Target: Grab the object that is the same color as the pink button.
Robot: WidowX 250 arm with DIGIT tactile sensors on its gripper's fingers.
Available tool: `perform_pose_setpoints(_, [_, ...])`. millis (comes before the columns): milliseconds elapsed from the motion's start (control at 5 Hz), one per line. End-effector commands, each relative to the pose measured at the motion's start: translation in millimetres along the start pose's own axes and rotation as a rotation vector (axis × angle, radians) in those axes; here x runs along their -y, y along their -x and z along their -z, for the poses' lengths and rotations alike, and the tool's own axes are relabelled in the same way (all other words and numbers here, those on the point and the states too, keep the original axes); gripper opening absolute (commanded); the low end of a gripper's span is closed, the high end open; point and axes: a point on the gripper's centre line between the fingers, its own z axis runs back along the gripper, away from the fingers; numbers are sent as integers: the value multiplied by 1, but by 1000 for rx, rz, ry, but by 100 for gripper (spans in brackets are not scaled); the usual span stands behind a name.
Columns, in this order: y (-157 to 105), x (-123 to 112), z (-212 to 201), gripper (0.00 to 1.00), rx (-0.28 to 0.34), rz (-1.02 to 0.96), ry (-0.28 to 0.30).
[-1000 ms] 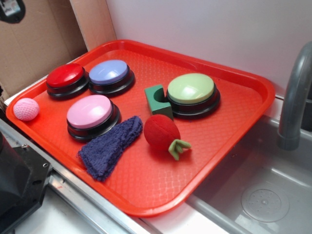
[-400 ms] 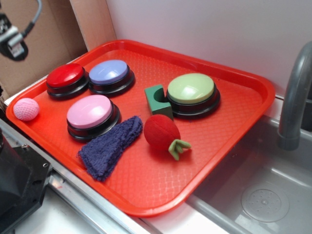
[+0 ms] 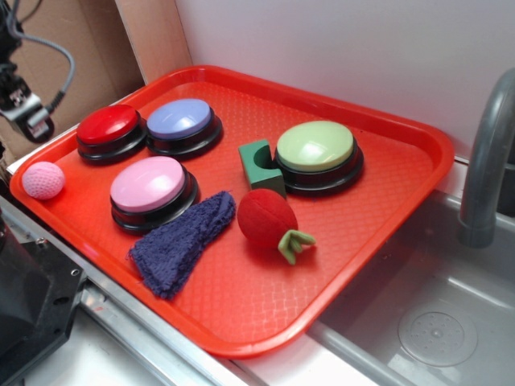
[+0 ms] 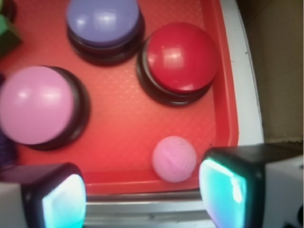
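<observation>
The small pale pink ball (image 3: 43, 179) lies in the left corner of the red tray (image 3: 378, 209), apart from the buttons. The pink button (image 3: 149, 185) stands to its right. In the wrist view the ball (image 4: 174, 158) sits by the tray's near rim (image 4: 142, 183), just left of my right finger (image 4: 228, 190). My gripper (image 4: 142, 199) is open and empty, above the ball and the tray edge. The pink button (image 4: 35, 104) is at the left. In the exterior view only part of my arm with a cable (image 3: 28, 119) shows above the ball.
A red button (image 3: 109, 129), a lavender-blue button (image 3: 181, 122), a green button (image 3: 316, 149), a green block (image 3: 259, 165), a red plush ball with a green stem (image 3: 267, 217) and a blue cloth (image 3: 177, 241) lie on the tray. A sink and faucet (image 3: 487, 161) are at the right, cardboard (image 3: 72, 56) at the left.
My arm has come down at the top left of the exterior view, closer to the pink ball. The objects on the tray have not moved.
</observation>
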Motion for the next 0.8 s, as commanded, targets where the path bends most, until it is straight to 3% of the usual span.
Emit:
perform_pose_setpoints(0, [-2,-17,34,100,-22,88,-69])
perform_pose_setpoints(600, [12,-32,61,100,-96,90,-52])
